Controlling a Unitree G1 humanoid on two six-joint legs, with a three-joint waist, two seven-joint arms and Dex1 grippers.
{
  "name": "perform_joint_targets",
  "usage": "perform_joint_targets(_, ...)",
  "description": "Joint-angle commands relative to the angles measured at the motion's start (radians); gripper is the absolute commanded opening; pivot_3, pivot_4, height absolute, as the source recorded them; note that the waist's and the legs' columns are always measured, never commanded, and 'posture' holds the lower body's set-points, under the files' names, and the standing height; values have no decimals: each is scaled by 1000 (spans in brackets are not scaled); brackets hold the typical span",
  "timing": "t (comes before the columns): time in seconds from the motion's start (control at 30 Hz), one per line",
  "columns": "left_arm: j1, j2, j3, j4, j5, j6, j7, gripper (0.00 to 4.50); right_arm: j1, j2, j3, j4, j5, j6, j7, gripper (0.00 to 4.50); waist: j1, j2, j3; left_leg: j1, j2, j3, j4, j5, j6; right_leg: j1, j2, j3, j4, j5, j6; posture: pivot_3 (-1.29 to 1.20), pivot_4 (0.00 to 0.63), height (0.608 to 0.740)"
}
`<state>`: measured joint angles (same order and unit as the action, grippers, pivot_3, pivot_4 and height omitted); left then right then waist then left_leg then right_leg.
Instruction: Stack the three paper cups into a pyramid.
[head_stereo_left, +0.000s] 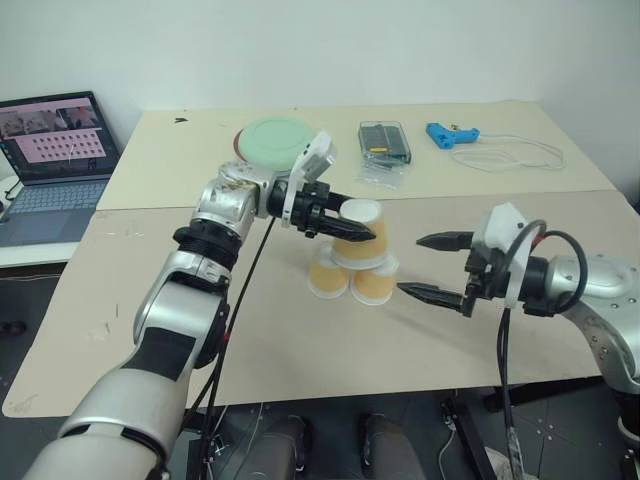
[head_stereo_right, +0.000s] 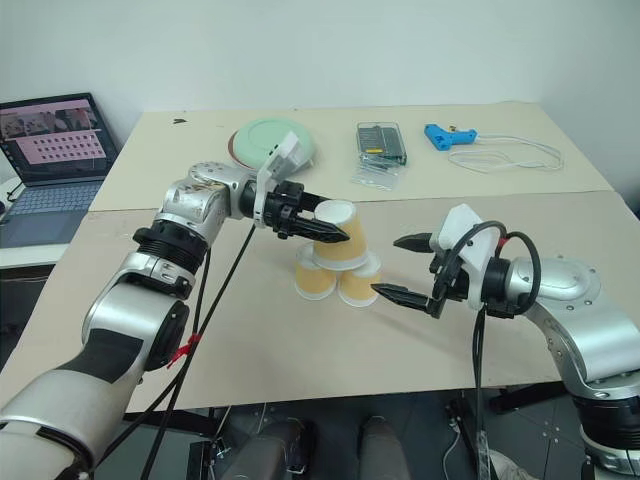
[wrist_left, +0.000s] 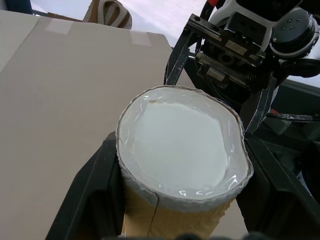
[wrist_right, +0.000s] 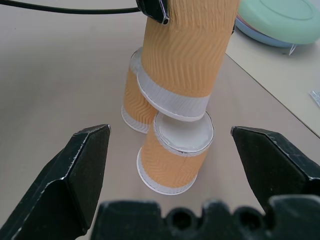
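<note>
On the table (head_stereo_left: 300, 330), two base cups (head_stereo_left: 350, 280) stand inverted, touching, axes vertical. The left gripper (head_stereo_left: 345, 228) pinches the top cup (head_stereo_left: 362, 222) above them, base tilted toward one o'clock. At three o'clock, the right gripper (head_stereo_left: 430, 266) gapes empty.

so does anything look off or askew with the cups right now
The yellow-orange ribbed paper cup gripped by the left end effector sits tilted over the two upside-down base cups rather than level. Its white end looks squeezed out of round.
</note>
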<state>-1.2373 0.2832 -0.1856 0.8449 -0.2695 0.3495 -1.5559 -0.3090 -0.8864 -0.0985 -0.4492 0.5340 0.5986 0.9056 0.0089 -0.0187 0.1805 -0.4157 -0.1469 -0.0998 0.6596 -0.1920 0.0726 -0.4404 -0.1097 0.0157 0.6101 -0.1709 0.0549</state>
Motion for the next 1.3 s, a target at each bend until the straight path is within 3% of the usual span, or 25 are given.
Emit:
perform_joint_targets(0.03,-37,0,18,8,9,-14,-14,2414,-9,-2,-45,-32,17,-6,-8,4500,0,0,0,0,0,0,0,0,0,0,0,0,0,0,0,0,150,740)
perform_joint_targets(0.1,-38,-2,19,12,12,-17,-13,2414,-8,-2,-47,-30,18,-8,-9,4500,0,0,0,0,0,0,0,0,0,0,0,0,0,0,0,0,150,740)
perform_joint_targets(0.17,-38,-2,20,16,15,-18,-11,3382,-7,-3,-48,-29,16,-10,-9,4500,0,0,0,0,0,0,0,0,0,0,0,0,0,0,0,0,150,740)
perform_joint_targets(0.23,-38,-3,22,19,18,-19,-9,4075,-7,-3,-48,-30,16,-10,-9,4500,0,0,0,0,0,0,0,0,0,0,0,0,0,0,0,0,150,740)
perform_joint_targets(0.3,-40,-5,25,20,24,-21,1,4479,-9,-1,-48,-30,19,-8,-9,4500,0,0,0,0,0,0,0,0,0,0,0,0,0,0,0,0,150,740)
perform_joint_targets(0.7,-58,5,80,3,14,5,33,4479,-21,6,-35,-15,16,-14,-5,4500,0,0,0,0,0,0,0,0,0,0,0,0,0,0,0,0,150,740)
perform_joint_targets(1.3,-27,72,180,-203,-60,113,128,4479,-73,28,7,30,-3,-32,29,4500,-3,0,0,0,0,0,1,0,0,0,1,0,1,0,0,0,150,740)
